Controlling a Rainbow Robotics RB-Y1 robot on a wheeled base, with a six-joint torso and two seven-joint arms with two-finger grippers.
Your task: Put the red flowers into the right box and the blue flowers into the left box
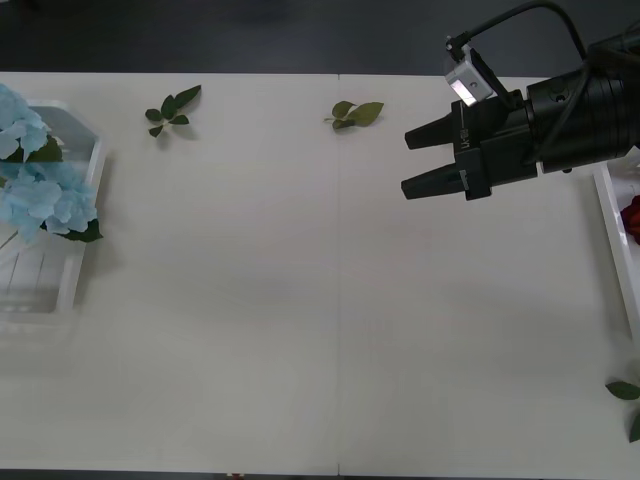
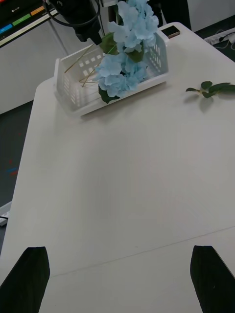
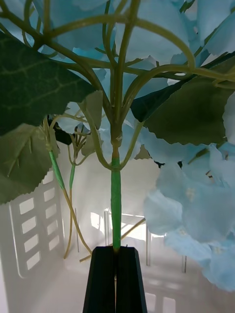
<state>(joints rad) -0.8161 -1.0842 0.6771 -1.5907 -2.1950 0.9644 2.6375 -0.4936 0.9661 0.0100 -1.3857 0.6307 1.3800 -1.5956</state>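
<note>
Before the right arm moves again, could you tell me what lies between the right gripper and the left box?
In the front view, bare tabletop separates the right gripper from the left box; two leaf sprigs lie farther back.

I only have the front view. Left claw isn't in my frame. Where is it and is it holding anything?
Observer: The left wrist view has the left claw shut on a blue flower's green stem, over the left box.
Operator: Any other stems in that box?
Observer: Yes, thin stems lie against its slotted wall behind the held one.
Operator: Right claw looks open here. Confirm?
Observer: Confirmed. In the right wrist view the right claw has its black fingers wide apart, nothing between them, above bare table.
</note>
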